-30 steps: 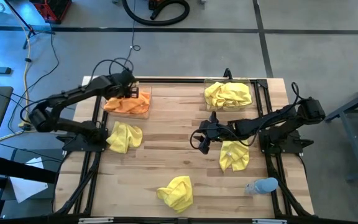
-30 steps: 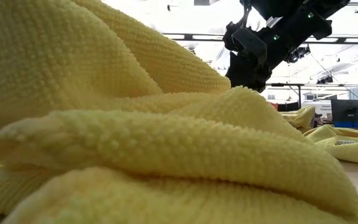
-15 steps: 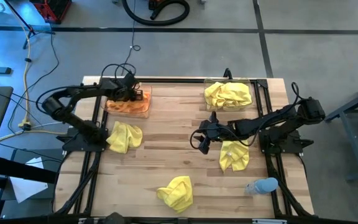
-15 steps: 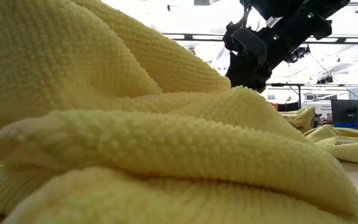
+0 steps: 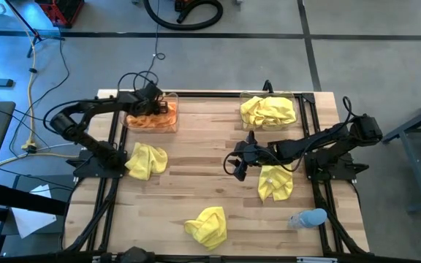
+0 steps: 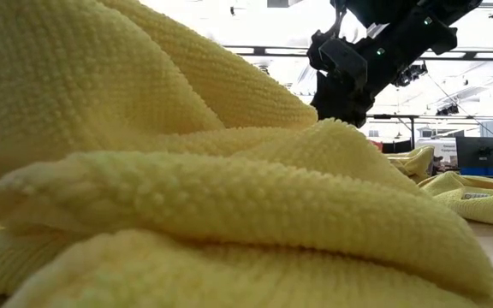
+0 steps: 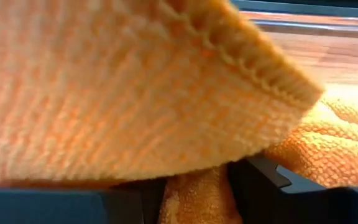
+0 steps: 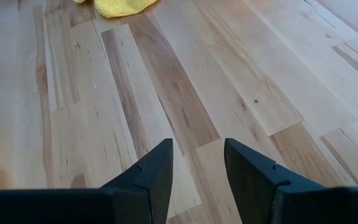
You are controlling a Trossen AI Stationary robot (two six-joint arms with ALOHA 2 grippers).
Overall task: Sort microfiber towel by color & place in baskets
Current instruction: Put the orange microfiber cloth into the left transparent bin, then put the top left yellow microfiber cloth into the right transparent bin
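Holding the left gripper low in the left basket at the far left corner of the table, among the orange towels heaped there. Showing its fingers standing apart in the left wrist view, with orange pile bulging loosely between and over them, so probably not clamping anything. Hanging the right gripper over bare wood near the table's middle, jaws parted and carrying nothing.

Filling the right basket at the far right corner with yellow towels. Leaving three more yellow cloths loose on the wood:
- the left cloth near the left edge
- the right cloth toward the right edge, just beside the right gripper
- the near cloth by the near edge

Judging the cloths as light, limp and fuzzy: sagging and trailing when lifted, draping rather than holding shape, neither breaking nor slipping much in a grip. Favouring a pinch on a raised fold or crumpled ridge near a heap's middle rather than on a flat corner, so bringing the whole cloth up in one bunch. Watching for a trailing edge snagging on a basket's low clear wall or dragging a neighbouring cloth out.
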